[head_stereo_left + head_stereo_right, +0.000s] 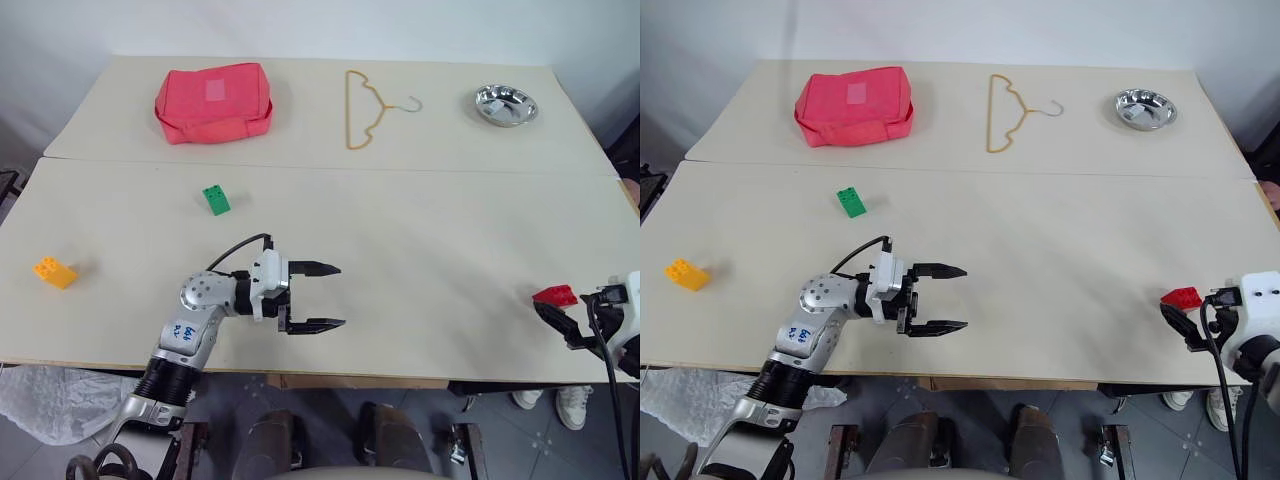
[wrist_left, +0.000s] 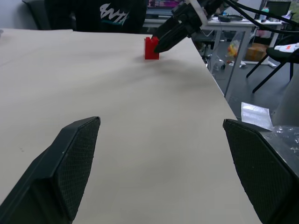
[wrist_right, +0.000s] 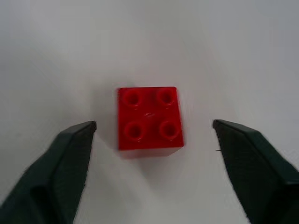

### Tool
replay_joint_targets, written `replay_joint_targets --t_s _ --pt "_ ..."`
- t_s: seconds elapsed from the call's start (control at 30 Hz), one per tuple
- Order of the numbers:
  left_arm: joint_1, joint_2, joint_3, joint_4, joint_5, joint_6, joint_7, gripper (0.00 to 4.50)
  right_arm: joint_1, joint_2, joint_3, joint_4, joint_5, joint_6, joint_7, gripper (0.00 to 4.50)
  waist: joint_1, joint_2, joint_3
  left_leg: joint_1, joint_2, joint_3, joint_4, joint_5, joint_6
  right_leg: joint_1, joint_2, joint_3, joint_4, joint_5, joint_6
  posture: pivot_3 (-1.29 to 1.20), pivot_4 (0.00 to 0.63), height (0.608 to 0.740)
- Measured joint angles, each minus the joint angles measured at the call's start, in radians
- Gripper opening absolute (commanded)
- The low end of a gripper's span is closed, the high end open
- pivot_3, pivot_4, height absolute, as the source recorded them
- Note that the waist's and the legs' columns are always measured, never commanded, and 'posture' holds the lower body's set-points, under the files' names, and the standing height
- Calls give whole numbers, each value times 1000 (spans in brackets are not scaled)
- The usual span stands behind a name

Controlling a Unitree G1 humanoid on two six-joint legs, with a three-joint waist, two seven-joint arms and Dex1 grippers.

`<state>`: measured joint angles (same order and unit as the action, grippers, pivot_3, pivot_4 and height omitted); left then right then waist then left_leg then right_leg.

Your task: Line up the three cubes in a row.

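Note:
The red cube (image 3: 148, 117) sits studs-up near the table's front right edge (image 1: 555, 296). My right gripper (image 3: 154, 125) is open around it, one finger on each side with a gap on both, touching neither. The green cube (image 1: 215, 199) lies left of centre on the near table. The orange-yellow cube (image 1: 54, 271) rests at the far left. My left gripper (image 1: 340, 295) hovers open and empty over the front middle of the table, pointing right toward the red cube (image 2: 151, 48).
On the far table lie a red fabric pouch (image 1: 213, 102), a tan wire hanger (image 1: 365, 108) and a metal bowl (image 1: 506, 104). A seam (image 1: 330, 165) separates the two tabletops. The table's front edge (image 1: 400, 378) runs just below both grippers.

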<state>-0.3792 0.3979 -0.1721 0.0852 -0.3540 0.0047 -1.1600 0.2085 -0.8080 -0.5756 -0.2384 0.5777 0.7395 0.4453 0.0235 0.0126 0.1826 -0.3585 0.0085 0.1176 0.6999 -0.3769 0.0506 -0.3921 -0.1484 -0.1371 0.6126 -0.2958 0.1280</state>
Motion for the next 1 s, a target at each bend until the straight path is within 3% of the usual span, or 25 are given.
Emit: replay_joint_targets --t_s 0.17,0.3,0.5,0.7,0.83,1.0 --pt "14 22 19 -9 0 5 16 4500 -33 -15 36 6 -6 3 72 1533 0 0 0 0 0 0 0 0 0 0 0 0 0 0 0 0 150 740" --pt "41 54 33 -29 1 11 26 4500 -90 -136 131 8 -13 17 202 1486 -3 0 0 0 1 0 0 0 0 0 0 0 0 0 0 0 150 740" --pt "71 96 93 -39 -7 21 34 4500 -534 -201 421 64 -32 -54 476 1486 -31 0 0 1 3 0 -1 0 -1 0 2 0 -1 0 -2 0 150 740" --pt "178 134 140 -40 -13 22 40 4500 -935 15 876 321 -301 -316 741 1486 -36 -2 1 -3 2 -1 1 -1 -1 -2 1 -4 -2 0 -2 0 150 740" --pt "219 139 161 -74 -13 32 63 4500 -1069 121 1005 535 -453 -492 798 1486 -25 -2 1 -12 1 -7 6 -1 -1 -5 0 -9 -1 0 -1 0 150 740" --pt "305 143 218 -171 -37 69 130 4500 -1153 233 1016 687 -508 -611 865 1486 -41 -2 2 -13 2 -12 6 -1 -1 -3 0 -15 -1 0 -2 0 150 740"
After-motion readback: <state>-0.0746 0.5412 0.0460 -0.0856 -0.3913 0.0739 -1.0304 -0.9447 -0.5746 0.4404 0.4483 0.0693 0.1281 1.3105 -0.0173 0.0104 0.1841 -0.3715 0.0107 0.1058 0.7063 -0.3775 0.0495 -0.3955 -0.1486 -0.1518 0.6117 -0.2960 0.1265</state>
